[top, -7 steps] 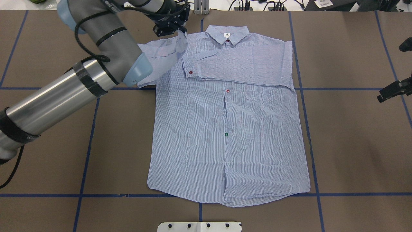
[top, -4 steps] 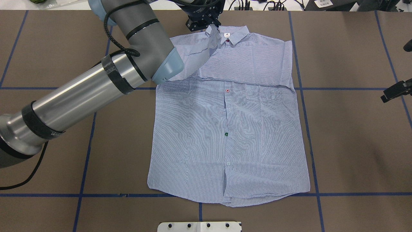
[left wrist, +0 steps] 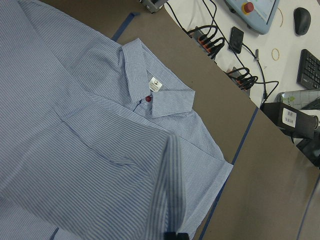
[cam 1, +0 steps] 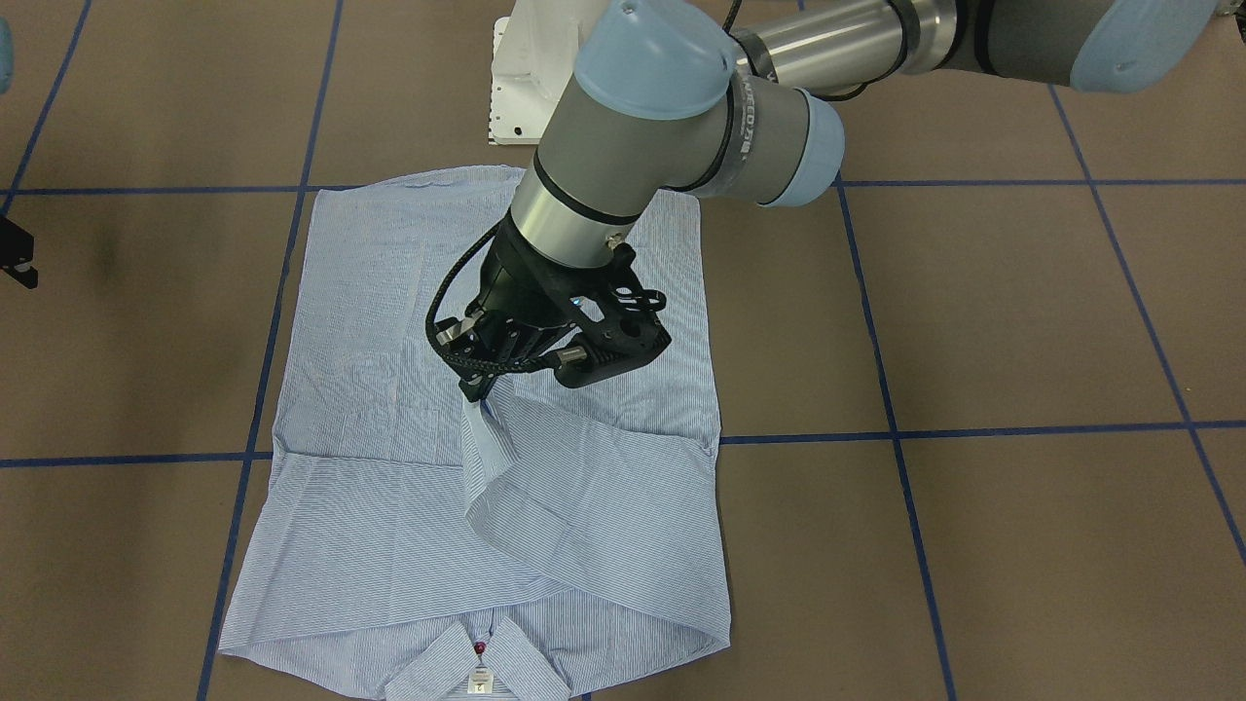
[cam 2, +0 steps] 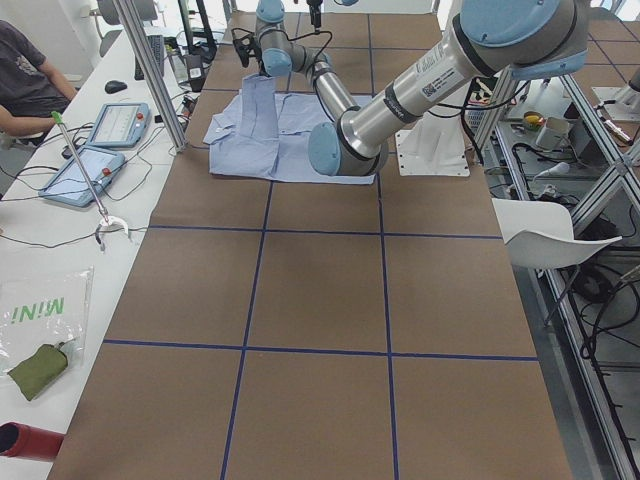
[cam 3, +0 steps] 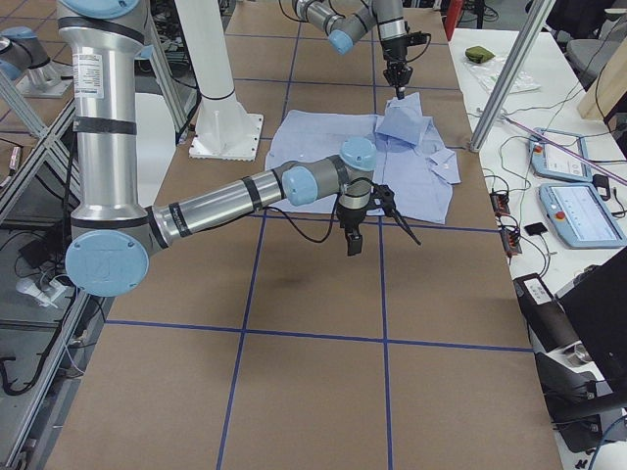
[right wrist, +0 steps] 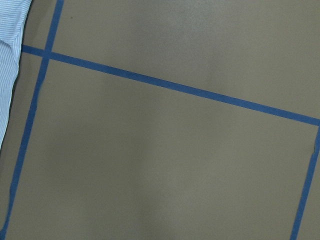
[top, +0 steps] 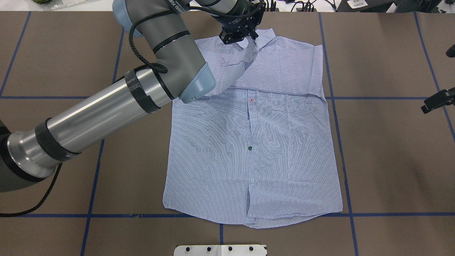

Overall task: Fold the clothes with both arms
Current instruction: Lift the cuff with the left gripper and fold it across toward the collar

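Observation:
The pinstriped shirt point(top: 249, 160) lies front up on the brown table, collar point(top: 265, 35) at the far edge. Its right sleeve point(top: 284, 71) is folded flat across the chest. My left gripper point(top: 249, 35) is shut on the end of the left sleeve point(top: 234, 67), which it holds above the shirt beside the collar. From across the table the left gripper point(cam 1: 479, 394) shows over the shirt point(cam 1: 389, 487), with the sleeve hanging from it. The left wrist view shows the collar point(left wrist: 155, 92) and its red button. My right gripper point(top: 443, 103) hovers open off the shirt's right side, over bare table.
The white base plate point(top: 220, 250) sits at the near table edge. Blue tape lines point(top: 384, 97) grid the table. Cables point(top: 284, 5) lie past the far edge. Tablets point(cam 2: 120, 125) and a seated person point(cam 2: 25, 80) are on the side bench.
My left gripper has carried the left sleeve to the right, from the shirt's left shoulder to over the collar area. The folded right sleeve's red-buttoned cuff is now covered.

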Available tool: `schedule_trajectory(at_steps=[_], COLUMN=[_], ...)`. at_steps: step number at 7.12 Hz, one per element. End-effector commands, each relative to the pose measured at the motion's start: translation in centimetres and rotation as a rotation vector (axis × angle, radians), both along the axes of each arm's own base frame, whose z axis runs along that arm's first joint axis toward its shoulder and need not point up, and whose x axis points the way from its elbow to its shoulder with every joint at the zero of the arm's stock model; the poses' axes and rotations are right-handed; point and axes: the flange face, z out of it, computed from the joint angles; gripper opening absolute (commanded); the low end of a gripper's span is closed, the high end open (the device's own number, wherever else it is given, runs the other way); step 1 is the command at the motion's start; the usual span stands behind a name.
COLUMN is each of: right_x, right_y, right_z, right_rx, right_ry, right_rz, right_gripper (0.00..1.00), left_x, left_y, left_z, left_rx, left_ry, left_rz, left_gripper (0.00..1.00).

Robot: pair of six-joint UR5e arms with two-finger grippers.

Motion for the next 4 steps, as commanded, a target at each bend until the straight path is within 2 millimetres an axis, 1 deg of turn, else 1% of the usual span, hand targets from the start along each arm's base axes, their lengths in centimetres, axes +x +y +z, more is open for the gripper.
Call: schedule_trajectory(at_steps=[1, 2, 3, 4], right_x=[-0.1, -0.2, -0.2, -0.3], right_y=[-0.2, -0.3, -0.4, -0.5], right_z=[0.4, 0.4, 0.4, 0.2], right_rx=[-0.004, -0.003, -0.002, 0.000], right_ry=[0.002, 0.003, 0.002, 0.001], right_rz=[-0.002, -0.001, -0.001, 0.000], right_gripper=[1.00, 1.00, 1.00, 1.00], left_x=[3.6, 6.8, 10.4, 14.7], left_y=[1.0, 1.4, 2.6, 5.3], left_z=[1.4, 2.9, 4.3, 5.5], left_rx=[0.011, 0.017, 0.034, 0.056], left_ry=[0.011, 0.032, 0.041, 0.043], left_rz=[0.015, -0.016, -0.017, -0.021], left_gripper=[0.00, 0.00, 0.00, 0.00])
